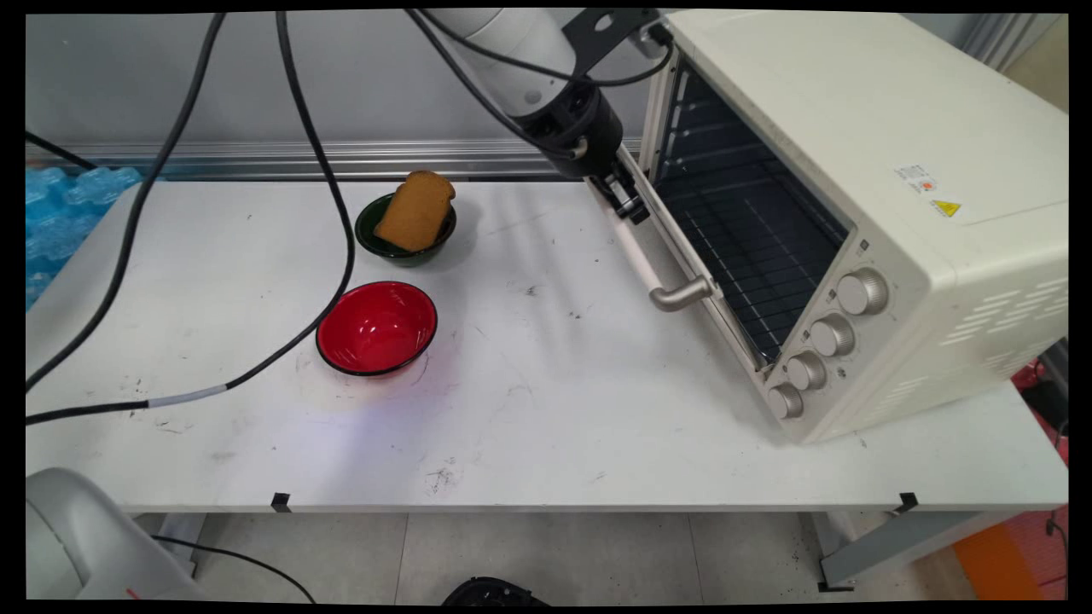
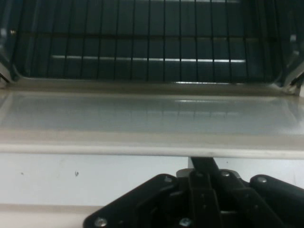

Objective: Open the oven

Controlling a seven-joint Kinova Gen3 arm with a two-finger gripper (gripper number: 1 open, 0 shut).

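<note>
A cream toaster oven (image 1: 896, 128) stands at the table's right, and its glass door (image 1: 682, 247) hangs partly open toward the table's middle. My gripper (image 1: 630, 205) is shut with nothing in it. Its tips rest against the middle part of the door's upper edge, by the white handle bar (image 1: 636, 256). In the hand view the gripper (image 2: 202, 164) touches the door's rim, with the door glass (image 2: 152, 118) and the wire rack (image 2: 142, 47) beyond it. A slice of brown bread (image 1: 415, 213) leans in a dark green bowl (image 1: 367, 230) to the gripper's left.
A red bowl (image 1: 377, 328) holding nothing sits nearer the front, below the green bowl. Black cables (image 1: 341, 213) hang from the arm and trail over the table's left half. Four knobs (image 1: 823, 337) run down the oven's front panel.
</note>
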